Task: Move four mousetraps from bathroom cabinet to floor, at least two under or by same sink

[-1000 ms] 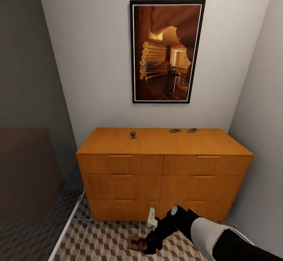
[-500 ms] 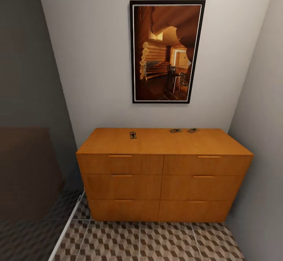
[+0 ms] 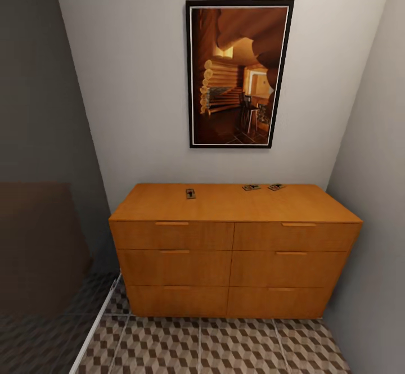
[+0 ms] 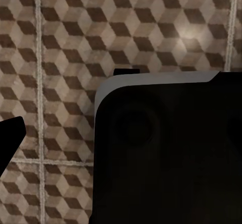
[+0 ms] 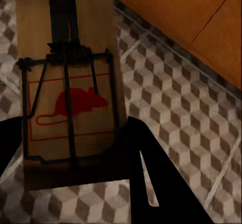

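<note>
Right gripper [image 5: 70, 168] clamps a mousetrap [image 5: 68, 82] over the bathroom floor [image 5: 181, 113], cabinet [image 3: 236, 239] base at 1 o'clock. Three mousetraps [image 3: 190, 193] lie on the cabinet's top near its rear edge. Left gripper's grasp cannot be told.

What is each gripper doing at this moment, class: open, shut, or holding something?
Left gripper: cannot be told; its wrist view shows a dark body over the bathroom floor.
Right gripper: shut on a mousetrap, held above the floor.
</note>
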You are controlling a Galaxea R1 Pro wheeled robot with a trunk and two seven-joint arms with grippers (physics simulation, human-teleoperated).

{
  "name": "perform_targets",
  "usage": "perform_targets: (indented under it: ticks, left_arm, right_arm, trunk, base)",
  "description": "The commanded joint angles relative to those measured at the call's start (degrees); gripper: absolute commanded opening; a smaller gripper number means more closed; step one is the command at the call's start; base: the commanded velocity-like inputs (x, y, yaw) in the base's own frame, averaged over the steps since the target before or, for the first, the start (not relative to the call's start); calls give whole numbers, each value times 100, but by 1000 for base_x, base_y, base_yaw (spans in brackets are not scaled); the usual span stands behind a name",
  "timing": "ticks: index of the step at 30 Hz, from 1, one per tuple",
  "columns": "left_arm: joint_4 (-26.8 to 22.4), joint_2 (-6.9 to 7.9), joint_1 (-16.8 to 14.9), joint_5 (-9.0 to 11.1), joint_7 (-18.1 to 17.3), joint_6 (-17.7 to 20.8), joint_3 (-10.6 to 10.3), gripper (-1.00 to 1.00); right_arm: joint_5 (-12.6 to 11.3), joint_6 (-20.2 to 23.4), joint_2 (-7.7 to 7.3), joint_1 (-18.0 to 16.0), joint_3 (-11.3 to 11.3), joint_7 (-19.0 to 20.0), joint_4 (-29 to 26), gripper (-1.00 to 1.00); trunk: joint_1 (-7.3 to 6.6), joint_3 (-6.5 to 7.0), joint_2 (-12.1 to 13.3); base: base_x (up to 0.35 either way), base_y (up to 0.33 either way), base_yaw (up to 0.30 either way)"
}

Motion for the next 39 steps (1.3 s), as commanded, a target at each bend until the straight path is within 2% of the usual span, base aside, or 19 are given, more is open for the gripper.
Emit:
perform_targets:
  ticks: [1,4,6,8,9,11,13,15,17,19,20,22,24,29,39]
  left_arm:
    - [24,-1,-10,-5,17,-40,0,100]
    - [24,8,-11,-5,17,-41,0,100]
    - [24,11,-12,-5,17,-44,0,100]
    - [24,14,-11,-5,17,-45,0,100]
    - [24,15,-10,-5,17,-46,0,100]
    - [24,16,-10,-5,17,-47,0,100]
    - [24,16,-10,-5,17,-48,0,100]
    - [24,16,-10,-5,17,-48,0,100]
    - [24,14,-10,-5,17,-48,0,100]
    - [24,15,-10,-5,17,-48,0,100]
    - [24,16,-10,-5,17,-48,0,100]
    - [24,16,-10,-5,17,-48,0,100]
    - [24,14,-10,-5,17,-48,0,100]
    - [24,15,-10,-5,17,-46,0,100]
    - [24,16,-11,-5,17,-43,0,100]
  right_arm:
    - [-151,-35,16,-1,23,-89,7,-100]
    - [-1359,-243,56,9,22,-324,8,-100]
    - [-1781,-312,58,10,22,-358,9,-100]
    - [-2598,-399,57,20,20,-399,11,-100]
    - [-2788,-413,61,39,20,-407,12,-100]
    - [-3428,-506,82,252,20,-425,10,-100]
    - [-3748,-773,94,389,21,-435,11,-100]
    - [-3882,-1056,104,450,21,-459,14,-100]
    - [-4021,-1714,129,588,22,-616,16,-100]
    - [-4056,-2034,154,678,22,-759,18,-100]
    - [-4077,-2333,196,785,22,-933,18,-100]
    - [-4091,-2619,287,966,22,-1231,16,-100]
    - [-4088,-2619,387,1129,22,-1514,14,-100]
    - [-4078,-2619,485,1288,29,-1935,8,-100]
    - [-4082,-2619,457,1329,42,-2025,-43,-100]
  trunk:
    - [0,-6,-3]
    - [0,-6,-3]
    - [0,-6,-3]
    - [0,-6,-3]
    - [0,-6,-3]
    - [0,-6,-3]
    - [0,-6,-3]
    - [0,-6,-3]
    - [0,-6,-3]
    - [0,-6,-3]
    - [0,-6,-3]
    - [0,-6,-3]
    - [0,-6,-3]
    - [0,-6,-3]
    - [0,-6,-3]
  base:
    - [0,0,0]
    - [0,0,0]
    - [0,0,0]
    - [0,0,0]
    - [0,0,0]
    - [0,0,0]
    - [0,0,0]
    - [0,0,0]
    - [0,0,0]
    - [0,0,0]
    - [0,0,0]
    - [0,0,0]
    - [0,0,0]
    - [0,0,0]
    - [0,0,0]
